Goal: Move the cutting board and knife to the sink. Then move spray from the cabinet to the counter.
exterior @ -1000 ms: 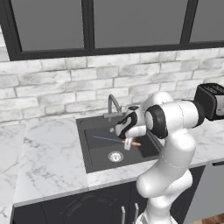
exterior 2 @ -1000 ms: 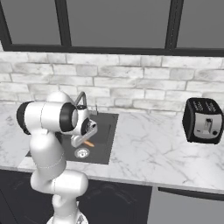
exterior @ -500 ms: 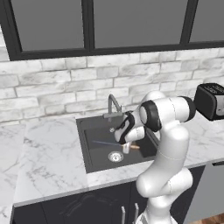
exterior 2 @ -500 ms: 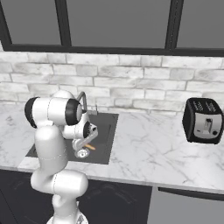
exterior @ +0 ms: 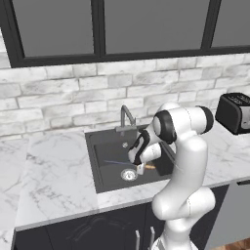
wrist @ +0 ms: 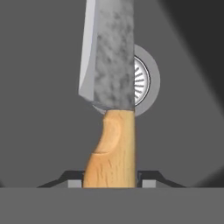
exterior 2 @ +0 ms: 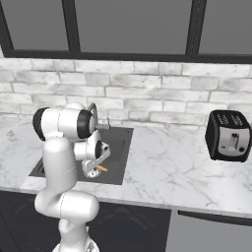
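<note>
Hand view looks straight down the knife (wrist: 109, 122): its tan handle sits between the 2 dark finger tips at the bottom edge, and its mottled grey blade runs away from the hand over the round drain grate (wrist: 142, 81) in the dark floor of the sink (wrist: 39, 109). The jaws are closed on the handle, gripping it from both sides.

Left base view places the gripper (exterior: 140, 168) low inside the black sink (exterior: 105, 146), close to the drain (exterior: 128, 174), with the knife (exterior: 124, 164) held roughly level: thin blade pointing left, orange handle end poking out to the right of the fingers. The curved grey faucet (exterior: 126, 117) stands at the far rim. In the right base view the handle of the knife (exterior 2: 101, 168) shows as a small orange stub below the hand, over the near part of the sink (exterior 2: 120, 147), and a toaster (exterior 2: 229, 135) sits on the white marble counter (exterior 2: 167, 167) well to the right.

Judging by this, the step in hand is delivering the knife into the sink, and it is nearly done. I cannot tell whether the blade already touches the basin floor. The next move calls for lowering the last bit if needed, opening the jaws to let the handle go, then lifting straight up clear of the faucet. After that comes the spray part of the task.
</note>
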Robot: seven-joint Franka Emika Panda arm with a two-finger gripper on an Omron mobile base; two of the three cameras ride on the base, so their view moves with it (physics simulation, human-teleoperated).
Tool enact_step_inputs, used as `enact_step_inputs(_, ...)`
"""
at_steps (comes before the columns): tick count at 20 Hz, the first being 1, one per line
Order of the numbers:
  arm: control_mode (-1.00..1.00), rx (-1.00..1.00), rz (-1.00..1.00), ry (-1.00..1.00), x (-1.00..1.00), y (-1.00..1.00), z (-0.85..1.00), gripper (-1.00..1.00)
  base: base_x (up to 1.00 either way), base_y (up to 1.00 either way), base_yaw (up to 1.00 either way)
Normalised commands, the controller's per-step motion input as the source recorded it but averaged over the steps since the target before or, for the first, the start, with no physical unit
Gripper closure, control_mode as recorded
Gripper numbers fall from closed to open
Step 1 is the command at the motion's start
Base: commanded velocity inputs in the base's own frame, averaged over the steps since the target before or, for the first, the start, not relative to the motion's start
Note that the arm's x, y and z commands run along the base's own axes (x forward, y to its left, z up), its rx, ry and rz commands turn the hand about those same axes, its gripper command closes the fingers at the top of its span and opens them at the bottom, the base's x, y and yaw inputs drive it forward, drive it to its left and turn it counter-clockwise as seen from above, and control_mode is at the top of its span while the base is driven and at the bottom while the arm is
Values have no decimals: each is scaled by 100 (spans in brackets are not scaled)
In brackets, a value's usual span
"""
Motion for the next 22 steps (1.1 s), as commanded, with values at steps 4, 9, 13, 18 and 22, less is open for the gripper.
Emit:
enact_step_inputs(4, -100, 0, 0, 0, 5, -1, 4, -100, 0, 0, 0)
enact_step_inputs(9, -100, 0, 0, 0, 9, 0, 0, -100, 0, 0, 0)
enact_step_inputs(13, -100, 0, 0, 0, 0, 0, 23, -100, 0, 0, 0)
enact_step_inputs(18, -100, 0, 0, 0, 0, -1, 80, -100, 0, 0, 0)
enact_step_inputs(22, -100, 1, 0, 0, -5, -18, 100, -100, 0, 0, 0)
